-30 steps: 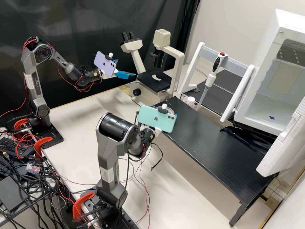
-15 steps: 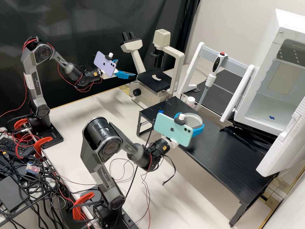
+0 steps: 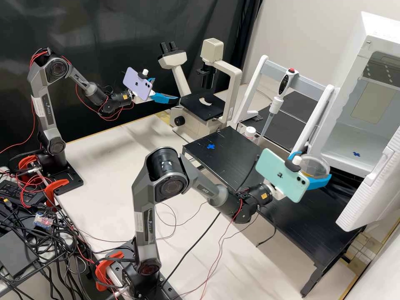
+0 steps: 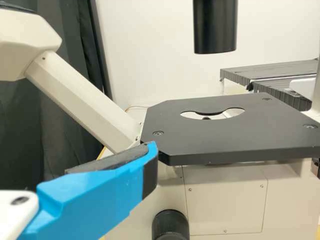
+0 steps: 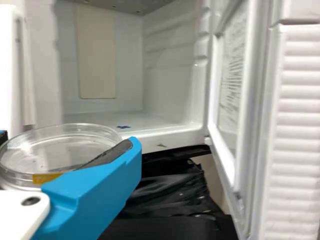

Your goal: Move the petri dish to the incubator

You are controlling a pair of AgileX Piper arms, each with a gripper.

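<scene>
R tool [image 3: 318, 163] has swung petri dish [image 3: 315, 167] over desk [image 3: 316, 225] to just outside incubator [image 3: 352, 54]; fingers part-open, clamped at dish's sides. Transport approx. done; insertion next, prob. L tool [image 3: 166, 89] open, empty, nr. microscope [image 3: 202, 107].

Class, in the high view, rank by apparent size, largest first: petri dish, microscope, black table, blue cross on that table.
1. Black table
2. Microscope
3. Petri dish
4. Blue cross on the table
</scene>
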